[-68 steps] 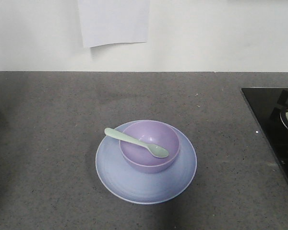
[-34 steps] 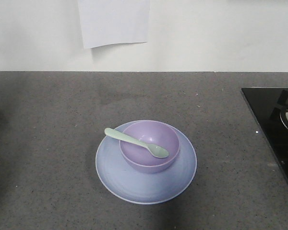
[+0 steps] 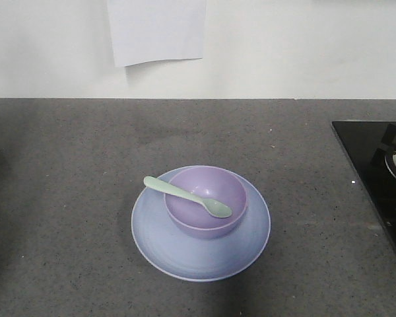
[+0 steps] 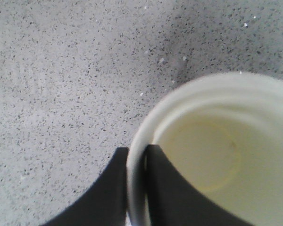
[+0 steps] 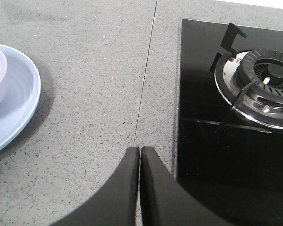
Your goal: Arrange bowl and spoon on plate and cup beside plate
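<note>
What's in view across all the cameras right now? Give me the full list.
plate: 1, pale blue, on counter centre
bowl: 1, lavender, on plate
spoon: 1, mint green, across bowl rim
cup: 1, white inside, rim pinched by left gripper
counter: 1, grey speckled
stove: 1, black glass, burner, right side
paper: 1, white, on wall
left gripper: black, clamped on cup rim
right gripper: black, shut, over counter
</note>
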`<state>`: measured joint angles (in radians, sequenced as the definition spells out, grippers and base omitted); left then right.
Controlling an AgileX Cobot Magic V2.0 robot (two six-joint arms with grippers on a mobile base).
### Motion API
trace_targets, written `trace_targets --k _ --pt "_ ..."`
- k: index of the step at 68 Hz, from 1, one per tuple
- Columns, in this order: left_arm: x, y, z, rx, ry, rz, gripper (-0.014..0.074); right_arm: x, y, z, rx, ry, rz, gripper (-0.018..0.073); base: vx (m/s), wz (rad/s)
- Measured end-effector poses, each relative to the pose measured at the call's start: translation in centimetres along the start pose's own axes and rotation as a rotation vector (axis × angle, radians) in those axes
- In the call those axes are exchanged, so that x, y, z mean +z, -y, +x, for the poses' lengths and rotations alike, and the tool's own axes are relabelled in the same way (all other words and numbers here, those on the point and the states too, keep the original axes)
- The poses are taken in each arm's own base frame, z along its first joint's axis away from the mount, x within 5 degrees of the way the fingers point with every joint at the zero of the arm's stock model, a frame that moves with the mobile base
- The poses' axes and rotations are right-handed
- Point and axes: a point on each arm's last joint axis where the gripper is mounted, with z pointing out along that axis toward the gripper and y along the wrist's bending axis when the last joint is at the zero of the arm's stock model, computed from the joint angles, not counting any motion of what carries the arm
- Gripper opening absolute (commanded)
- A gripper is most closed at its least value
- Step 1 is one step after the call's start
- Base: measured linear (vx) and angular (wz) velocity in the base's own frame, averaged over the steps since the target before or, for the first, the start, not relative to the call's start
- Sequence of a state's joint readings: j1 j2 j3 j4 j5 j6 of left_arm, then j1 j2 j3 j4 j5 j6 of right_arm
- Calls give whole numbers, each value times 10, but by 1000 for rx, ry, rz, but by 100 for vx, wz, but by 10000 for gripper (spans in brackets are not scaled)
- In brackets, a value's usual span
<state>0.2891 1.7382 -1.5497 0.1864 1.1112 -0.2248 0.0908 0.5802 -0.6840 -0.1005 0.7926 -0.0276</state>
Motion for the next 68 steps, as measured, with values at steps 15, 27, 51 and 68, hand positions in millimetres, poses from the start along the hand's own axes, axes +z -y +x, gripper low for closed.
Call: trace_targets --k 15,27,51,68 --pt "-6 5 -1 2 17 68 -8 0 -1 0 11 0 -11 -5 0 0" --pt "-34 20 -3 28 58 254 -8 0 -2 0 18 1 -18 -5 0 0" --pt "-111 128 56 435 64 583 -8 0 -2 2 24 -19 -25 -5 0 0" --pt "-87 147 79 510 19 540 -8 0 -3 5 24 -53 -27 -5 0 0"
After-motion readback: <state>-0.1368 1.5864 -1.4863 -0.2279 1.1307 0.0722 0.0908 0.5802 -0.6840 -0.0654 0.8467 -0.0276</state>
